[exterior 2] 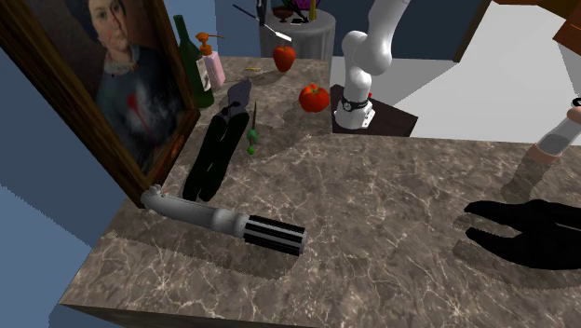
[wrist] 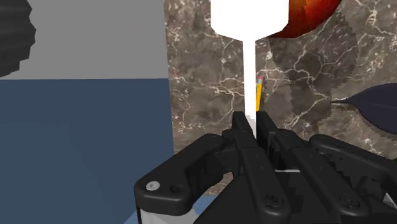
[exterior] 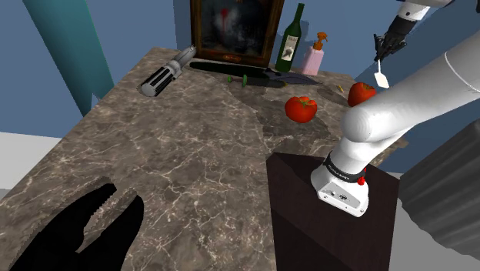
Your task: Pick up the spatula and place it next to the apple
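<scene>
Marble tabletop (exterior: 192, 154) — smooth; spatula (wrist: 249, 25) matt.

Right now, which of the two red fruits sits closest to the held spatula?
The bare red fruit, right by the white spatula held in the gripper. The green-topped red fruit lies farther off.

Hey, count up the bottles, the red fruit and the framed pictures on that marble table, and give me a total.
Bottles: 2, green bottle and pink spray bottle
Red fruit: 2, apple and tomato
Framed pictures: 1, portrait
Total: 5
</scene>
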